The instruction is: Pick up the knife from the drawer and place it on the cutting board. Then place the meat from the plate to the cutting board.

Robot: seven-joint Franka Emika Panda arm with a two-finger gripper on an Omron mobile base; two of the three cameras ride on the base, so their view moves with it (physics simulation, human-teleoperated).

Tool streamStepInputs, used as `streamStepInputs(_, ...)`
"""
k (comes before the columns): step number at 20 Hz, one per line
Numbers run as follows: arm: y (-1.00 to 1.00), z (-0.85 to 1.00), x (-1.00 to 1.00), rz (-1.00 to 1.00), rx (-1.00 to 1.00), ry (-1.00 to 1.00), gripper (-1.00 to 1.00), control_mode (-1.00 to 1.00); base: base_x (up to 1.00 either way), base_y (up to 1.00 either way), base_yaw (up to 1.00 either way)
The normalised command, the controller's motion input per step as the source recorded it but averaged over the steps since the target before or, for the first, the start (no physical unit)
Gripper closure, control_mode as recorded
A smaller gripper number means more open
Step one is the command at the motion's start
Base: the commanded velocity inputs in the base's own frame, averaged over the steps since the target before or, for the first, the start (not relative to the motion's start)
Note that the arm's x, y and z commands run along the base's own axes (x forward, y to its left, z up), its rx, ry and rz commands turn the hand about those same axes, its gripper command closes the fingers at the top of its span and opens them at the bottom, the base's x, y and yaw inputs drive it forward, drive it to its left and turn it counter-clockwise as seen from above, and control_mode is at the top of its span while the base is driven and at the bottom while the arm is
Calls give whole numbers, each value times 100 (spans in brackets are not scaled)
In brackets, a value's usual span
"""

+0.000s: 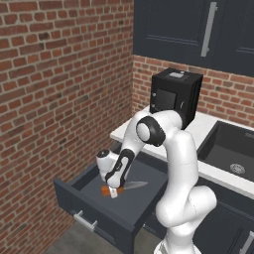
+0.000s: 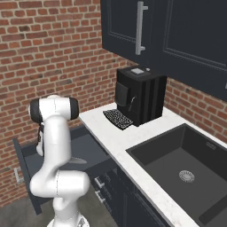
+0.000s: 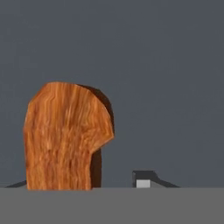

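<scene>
The drawer [image 1: 106, 211] stands pulled out below the counter; it also shows as drawer [image 2: 26, 162] behind the arm. On its dark floor lies the knife [image 1: 134, 185], orange handle to the left, silver blade pointing right. My gripper [image 1: 113, 191] reaches down into the drawer, right over the handle. In the hand view the orange handle of the knife [image 3: 65, 140] stands between the fingertips of my gripper [image 3: 81, 183]. The right fingertip [image 3: 143, 179] is still a small gap away from the handle, and the left one is hidden behind it. The cutting board, the plate and the meat are out of view.
A black coffee machine [image 2: 139, 95] stands on the white counter [image 2: 128, 142] against the brick wall. To its right is a dark sink [image 2: 181, 168]. Dark upper cabinets [image 2: 146, 31] hang above. A brick wall [image 1: 54, 99] runs close along the drawer's left side.
</scene>
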Motion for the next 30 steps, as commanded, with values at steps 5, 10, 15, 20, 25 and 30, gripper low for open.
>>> streamStepInputs(5,0,-2,-12,0,6,0,100,-100,0,0,0)
streamStepInputs(10,0,15,-39,0,5,-5,100,-100,0,0,0)
streamStepInputs(15,0,69,-29,3,0,-7,100,-100,0,0,0)
streamStepInputs(20,10,97,-30,2,2,0,100,-100,0,0,0)
streamStepInputs(25,22,100,-17,0,2,0,100,-100,0,0,0)
streamStepInputs(30,19,100,-17,0,2,0,100,-100,0,0,0)
